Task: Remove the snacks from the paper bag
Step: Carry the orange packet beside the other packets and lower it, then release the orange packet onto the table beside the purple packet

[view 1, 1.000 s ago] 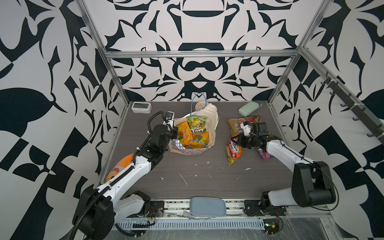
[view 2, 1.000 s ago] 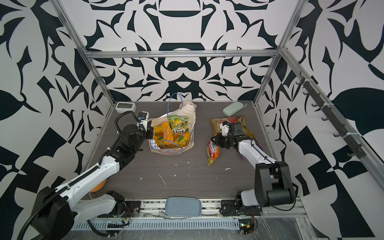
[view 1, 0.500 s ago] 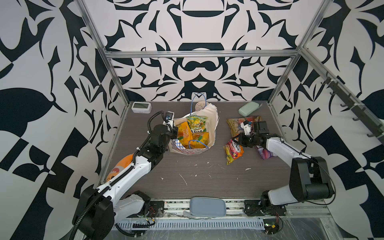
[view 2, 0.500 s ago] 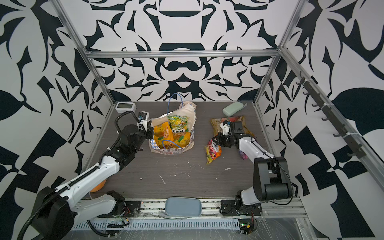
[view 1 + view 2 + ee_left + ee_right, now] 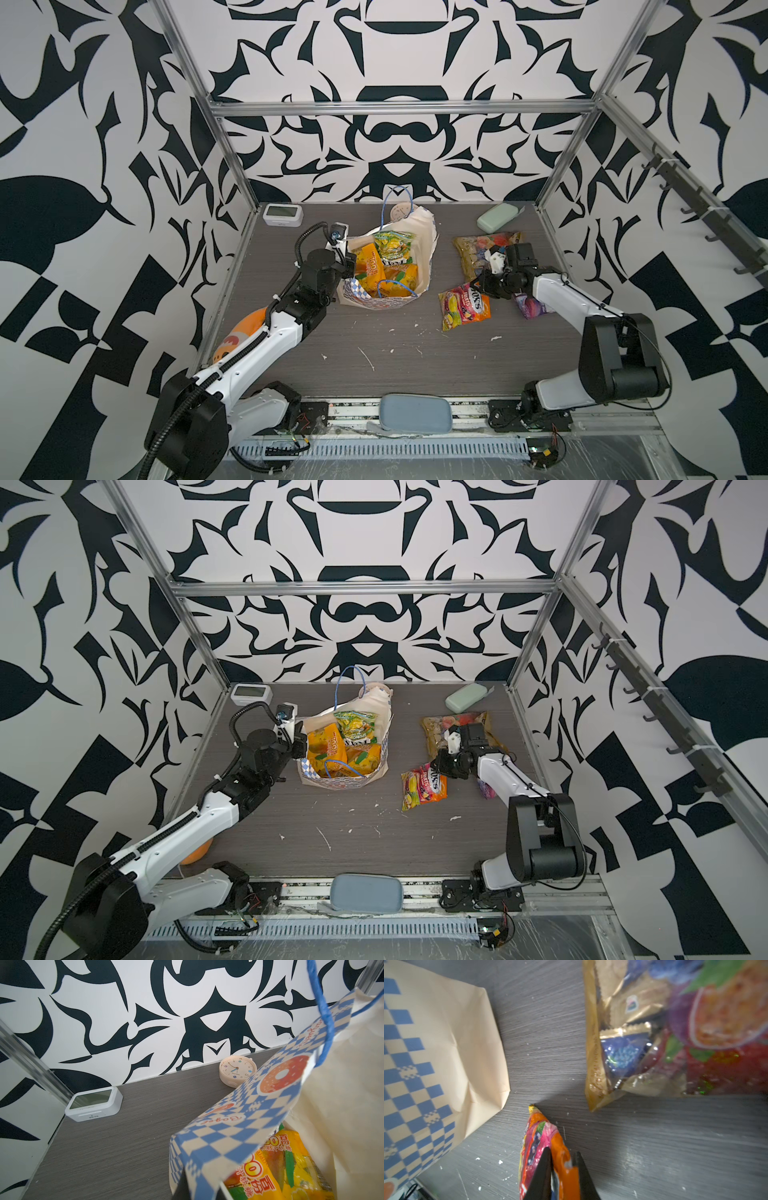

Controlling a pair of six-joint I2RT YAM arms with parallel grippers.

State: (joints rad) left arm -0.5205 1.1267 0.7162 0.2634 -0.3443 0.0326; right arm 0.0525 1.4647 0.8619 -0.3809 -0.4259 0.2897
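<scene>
The paper bag [image 5: 428,249] [image 5: 376,698] lies open mid-table, its checked band toward the front. Inside it show two yellow-orange packets [image 5: 370,266] [image 5: 401,278] and a green-yellow FOX'S packet [image 5: 392,249]. My left gripper [image 5: 347,266] [image 5: 200,1190] is shut on the bag's checked rim [image 5: 270,1105]. To the right, the pink-orange FOX'S packet [image 5: 463,305] [image 5: 537,1136] lies on the table, and my right gripper [image 5: 482,286] [image 5: 563,1150] is shut on its orange corner. The clear multicoloured candy pack [image 5: 478,249] [image 5: 675,1032] lies behind it. A purple packet [image 5: 530,307] is partly hidden under the right arm.
A mint green case [image 5: 496,218] sits at the back right. A white digital clock [image 5: 282,214] is in the back left corner, and a round clock [image 5: 238,1070] stands behind the bag. An orange plush fish [image 5: 245,332] lies under the left arm. White crumbs dot the front of the table.
The pink-orange packet has gone from hanging edge-on at the right gripper to lying flatter on the table. The left arm and the bag have not moved.
</scene>
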